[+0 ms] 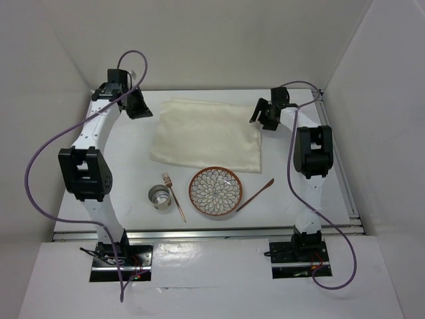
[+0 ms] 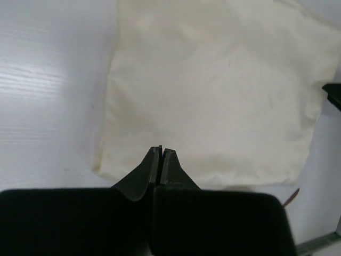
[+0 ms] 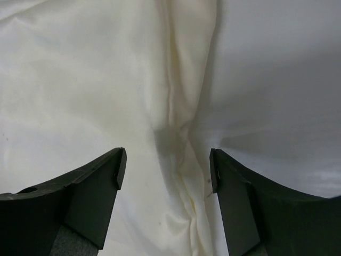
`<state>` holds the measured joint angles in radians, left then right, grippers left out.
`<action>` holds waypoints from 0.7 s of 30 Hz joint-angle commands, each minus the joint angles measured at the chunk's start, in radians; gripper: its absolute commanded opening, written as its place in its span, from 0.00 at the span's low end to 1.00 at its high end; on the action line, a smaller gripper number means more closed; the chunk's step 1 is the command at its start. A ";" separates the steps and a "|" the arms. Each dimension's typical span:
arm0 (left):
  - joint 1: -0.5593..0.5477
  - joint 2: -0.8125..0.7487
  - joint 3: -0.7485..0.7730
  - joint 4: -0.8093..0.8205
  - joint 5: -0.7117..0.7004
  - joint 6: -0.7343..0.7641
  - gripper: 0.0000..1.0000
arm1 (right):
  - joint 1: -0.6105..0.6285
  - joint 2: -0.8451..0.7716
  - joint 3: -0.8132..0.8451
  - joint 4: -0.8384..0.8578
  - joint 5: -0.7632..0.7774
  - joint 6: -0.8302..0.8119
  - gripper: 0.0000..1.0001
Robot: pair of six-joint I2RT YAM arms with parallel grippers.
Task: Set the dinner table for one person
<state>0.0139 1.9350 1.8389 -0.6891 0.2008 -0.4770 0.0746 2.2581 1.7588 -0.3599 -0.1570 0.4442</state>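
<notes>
The white dinner table (image 1: pixel 133 163) carries a cream cloth (image 1: pixel 206 136), spread flat at the back middle. A patterned plate with a brown rim (image 1: pixel 216 192) lies in front of the cloth, with a copper fork (image 1: pixel 174 196) to its left and a copper utensil (image 1: pixel 255 195) to its right. My left gripper (image 1: pixel 139 106) is shut and empty by the cloth's far left corner; in its wrist view the tips (image 2: pixel 161 151) hover over the cloth (image 2: pixel 213 90). My right gripper (image 1: pixel 265 116) is open above the cloth's right edge, its fingers (image 3: pixel 167 160) straddling a wrinkled fold (image 3: pixel 184 122).
A small metal cup (image 1: pixel 159 197) stands left of the fork. Silver rails (image 1: pixel 206 232) run along the near and right table edges. White walls enclose the back and both sides. Bare tabletop shows beside the cloth in the left wrist view (image 2: pixel 48 80) and the right wrist view (image 3: pixel 277 69).
</notes>
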 commanded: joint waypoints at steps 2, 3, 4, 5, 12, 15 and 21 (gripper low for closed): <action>-0.084 0.038 -0.179 0.030 0.065 0.037 0.00 | 0.024 -0.182 -0.090 -0.019 0.047 0.013 0.75; -0.094 0.047 -0.213 0.030 0.030 0.046 0.00 | 0.034 -0.204 -0.146 -0.019 0.047 0.024 0.74; -0.094 0.056 -0.230 0.048 0.020 0.046 0.00 | 0.034 -0.254 -0.177 -0.019 0.056 0.024 0.74; -0.094 0.071 -0.246 0.065 0.011 0.046 0.00 | 0.034 -0.281 -0.209 -0.010 0.056 0.033 0.74; -0.084 0.193 -0.236 0.069 -0.041 -0.008 0.00 | 0.065 -0.465 -0.502 0.022 0.010 0.068 0.69; -0.095 0.206 -0.224 0.034 -0.041 -0.008 0.00 | 0.085 -0.499 -0.579 0.022 0.010 0.088 0.69; -0.104 0.050 -0.222 -0.019 -0.119 -0.008 0.00 | 0.134 -0.508 -0.588 0.013 -0.003 0.088 0.64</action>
<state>-0.0856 2.1090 1.5986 -0.6662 0.1333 -0.4782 0.1844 1.7977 1.1511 -0.3679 -0.1543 0.5278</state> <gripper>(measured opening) 0.040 0.649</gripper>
